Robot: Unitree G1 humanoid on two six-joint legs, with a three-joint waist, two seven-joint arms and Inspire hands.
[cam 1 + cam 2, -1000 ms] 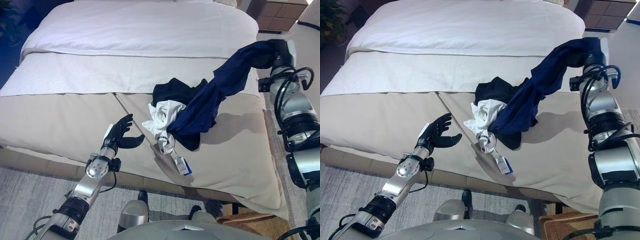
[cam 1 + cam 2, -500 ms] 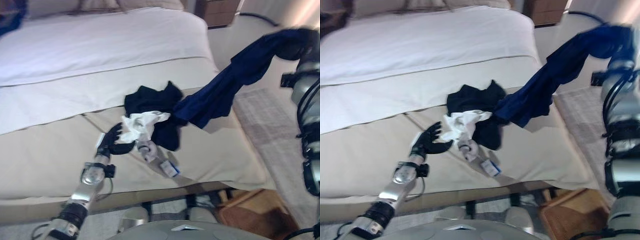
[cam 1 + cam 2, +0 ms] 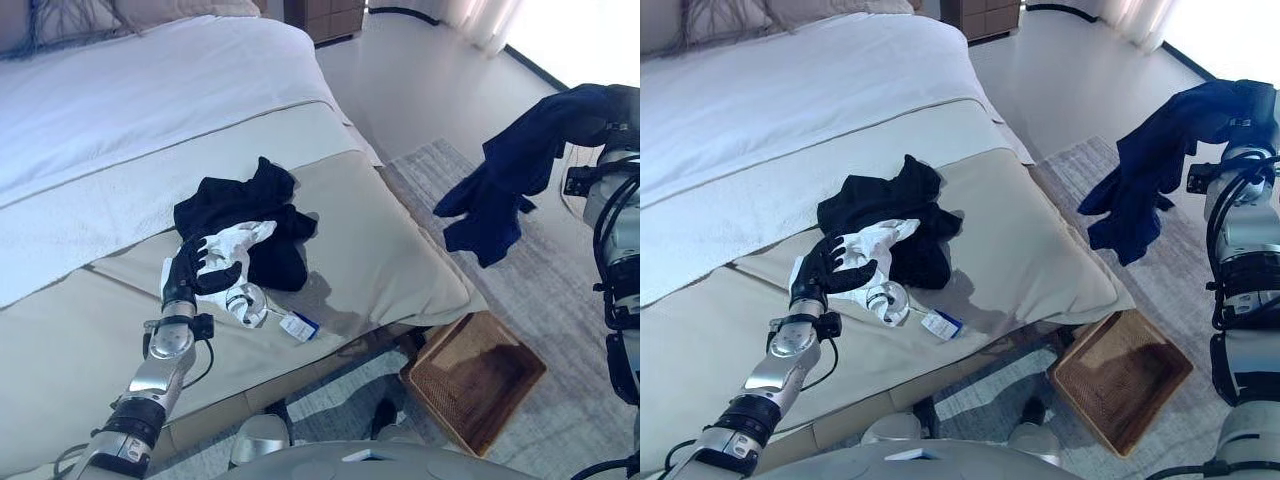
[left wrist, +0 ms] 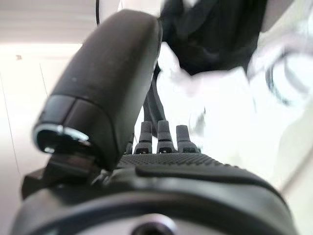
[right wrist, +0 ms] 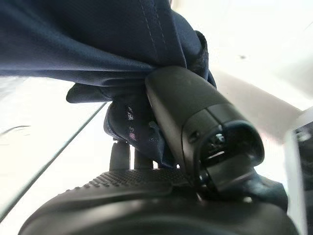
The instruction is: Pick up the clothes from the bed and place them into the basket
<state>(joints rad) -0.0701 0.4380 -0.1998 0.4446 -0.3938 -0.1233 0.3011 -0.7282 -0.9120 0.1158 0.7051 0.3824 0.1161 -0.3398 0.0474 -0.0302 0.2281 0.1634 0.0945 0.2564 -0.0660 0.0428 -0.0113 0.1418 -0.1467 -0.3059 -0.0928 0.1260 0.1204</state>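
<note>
A navy garment [image 3: 508,168] hangs in the air over the rug, off the bed's right side and beyond the wicker basket [image 3: 475,378]. My right hand [image 5: 195,122] is shut on its top, with thumb and fingers pinching the cloth [image 5: 98,34]. On the beige bed cover [image 3: 380,250] lies a black garment [image 3: 235,205] with a white garment [image 3: 238,242] on its front edge. My left hand [image 3: 185,268] is moving with straight fingers [image 4: 161,132] above the white garment. A small tag [image 3: 298,325] lies beside the pile.
The basket stands on the floor by the bed's front right corner, on the edge of a grey rug [image 3: 570,300]. A wooden nightstand [image 3: 322,12] is at the back. White bedding [image 3: 150,90] covers the bed's far part.
The camera has swung to the right. The navy garment has come off the bed and now hangs free over the rug. My left hand has come over the white garment.
</note>
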